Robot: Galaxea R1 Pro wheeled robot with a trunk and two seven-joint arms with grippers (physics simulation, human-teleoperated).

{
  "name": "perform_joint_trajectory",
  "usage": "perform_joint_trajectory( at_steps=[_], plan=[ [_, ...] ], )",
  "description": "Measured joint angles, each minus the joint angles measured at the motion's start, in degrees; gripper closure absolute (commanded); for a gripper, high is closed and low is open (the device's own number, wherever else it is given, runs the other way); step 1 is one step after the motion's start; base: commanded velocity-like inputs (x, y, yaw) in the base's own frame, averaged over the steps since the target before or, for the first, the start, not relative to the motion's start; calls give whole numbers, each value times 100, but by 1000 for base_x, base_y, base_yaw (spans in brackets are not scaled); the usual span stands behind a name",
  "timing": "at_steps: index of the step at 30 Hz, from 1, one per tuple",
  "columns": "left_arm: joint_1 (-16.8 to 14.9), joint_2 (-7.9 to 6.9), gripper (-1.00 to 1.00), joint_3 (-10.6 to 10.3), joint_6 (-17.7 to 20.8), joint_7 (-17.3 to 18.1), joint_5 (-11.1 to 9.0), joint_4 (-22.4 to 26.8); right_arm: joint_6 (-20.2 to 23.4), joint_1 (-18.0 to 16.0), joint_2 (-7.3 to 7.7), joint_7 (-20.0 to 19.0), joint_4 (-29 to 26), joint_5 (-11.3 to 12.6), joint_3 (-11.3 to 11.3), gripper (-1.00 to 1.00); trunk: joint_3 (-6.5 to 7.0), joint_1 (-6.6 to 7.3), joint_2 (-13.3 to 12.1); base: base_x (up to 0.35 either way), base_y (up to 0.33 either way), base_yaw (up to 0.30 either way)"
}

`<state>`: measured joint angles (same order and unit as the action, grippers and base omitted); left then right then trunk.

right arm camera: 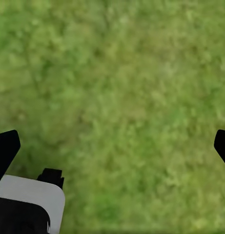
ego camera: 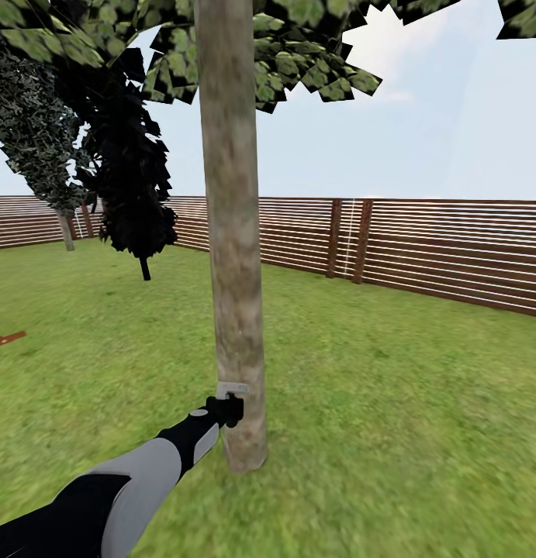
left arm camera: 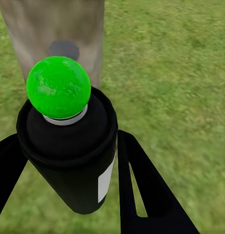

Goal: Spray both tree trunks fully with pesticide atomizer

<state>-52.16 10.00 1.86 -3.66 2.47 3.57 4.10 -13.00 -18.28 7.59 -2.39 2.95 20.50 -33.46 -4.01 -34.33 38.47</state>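
A tree with a thick, mottled grey-brown trunk (ego camera: 235, 271) rises in the middle of the head view, its blocky green canopy (ego camera: 283, 46) overhead. My left gripper (ego camera: 230, 407) is stretched out low against the trunk, near its base. It is shut on the pesticide atomizer (left arm camera: 68, 146), a black can with a white label and a bright green ball top (left arm camera: 58, 87). In the left wrist view the trunk (left arm camera: 24, 29) stands just beyond the can, with a dark round patch on the bark. My right gripper (right arm camera: 114, 146) hangs open over bare grass.
Green lawn (ego camera: 407, 403) lies all around. A brown slat fence (ego camera: 438, 248) closes the back. A dark narrow conifer (ego camera: 136, 201) and a farther tree with a thin pale trunk (ego camera: 66, 231) stand back left. A red-brown object (ego camera: 4, 338) pokes in at the left edge.
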Motion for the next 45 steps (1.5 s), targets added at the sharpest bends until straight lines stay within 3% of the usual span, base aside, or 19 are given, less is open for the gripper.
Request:
perform_joint_trajectory(
  at_steps=[4,8,15,21,23,26,27,29,35,36,43,45],
  plan=[
    [1,0,100,-1,0,3,0,0,-12,-2,-6,0,-12,5,0,-100,0,-1,1,-92,0,0],
    [0,0,100,0,0,7,0,-5,-24,-1,-103,7,-7,17,12,-100,0,-3,0,-93,0,0],
    [-1,0,100,-6,0,6,0,5,-19,0,-68,30,0,9,28,-100,0,0,0,-62,0,0],
    [-3,0,100,-56,87,38,-2,301,-24,-1,42,527,4,26,30,-100,1,0,1,-3,0,0],
    [-6,-1,100,-55,537,40,-6,832,-24,-1,84,585,4,27,35,-100,1,0,1,0,0,0],
    [-5,-2,100,-11,1832,28,8,2161,-24,-1,217,623,5,32,38,-100,2,0,1,0,0,0],
    [-5,-3,100,-5,2051,30,1,2390,-24,-1,243,627,5,32,38,-100,1,0,1,0,0,0],
    [-3,-3,100,2,2302,31,3,2662,-24,-1,280,632,5,34,38,-100,1,0,0,-72,0,0],
    [-4,-4,100,-6,2451,30,4,3039,-24,-1,298,634,5,36,37,-100,2,-3,1,-164,15,0],
    [-2,-4,100,-5,2631,31,2,3340,-28,-1,299,633,5,34,37,-100,1,-1,0,-39,7,0],
    [-1,-5,100,-58,4914,26,-1,5406,-32,-1,299,634,5,34,35,-100,1,1,1,-9,2,0],
    [-4,-5,100,-63,5155,25,-6,5630,-32,-3,299,634,5,34,31,-100,1,0,0,0,0,0]
  ],
)
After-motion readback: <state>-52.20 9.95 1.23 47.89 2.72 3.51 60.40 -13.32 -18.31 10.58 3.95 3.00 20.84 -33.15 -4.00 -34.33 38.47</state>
